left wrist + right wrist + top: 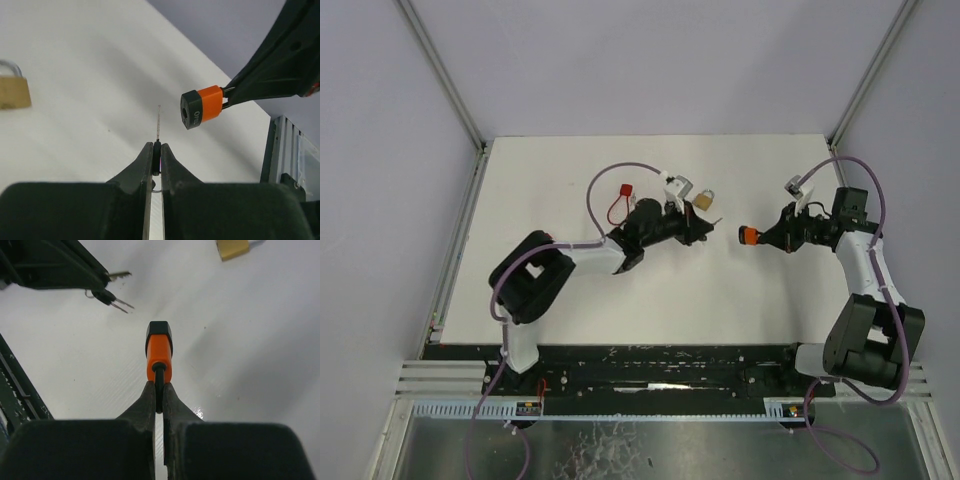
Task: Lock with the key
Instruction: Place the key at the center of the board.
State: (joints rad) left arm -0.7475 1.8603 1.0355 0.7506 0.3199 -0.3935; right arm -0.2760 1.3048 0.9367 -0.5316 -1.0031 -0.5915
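Status: both parts are picked up, insertion done, key out again. left tool (157, 146) is clamped fully down on the key (158, 125), blade pointing straight out ahead of its tips. right tool (158, 387) is closed tight on the shackle of the orange padlock (202, 106), body sticking out past its tips, off the counter (75, 50). Seen from the left tool, the padlock sits ahead and to the right of the key tip with its keyhole end facing back at it: near, not touching, not lined up. Left to do, as I read it: set both down, let go. Can't tell if the shackle is seated.

Counts:
- Two arms.
- Two keys at the left tool, the other a silver key (120, 275).
- Two padlocks I'm sure of: the orange one, plus a brass padlock (12, 91) lying ahead-left of the left tool.
- One red item (623, 195) with a cable loop behind that tool, too small to identify.
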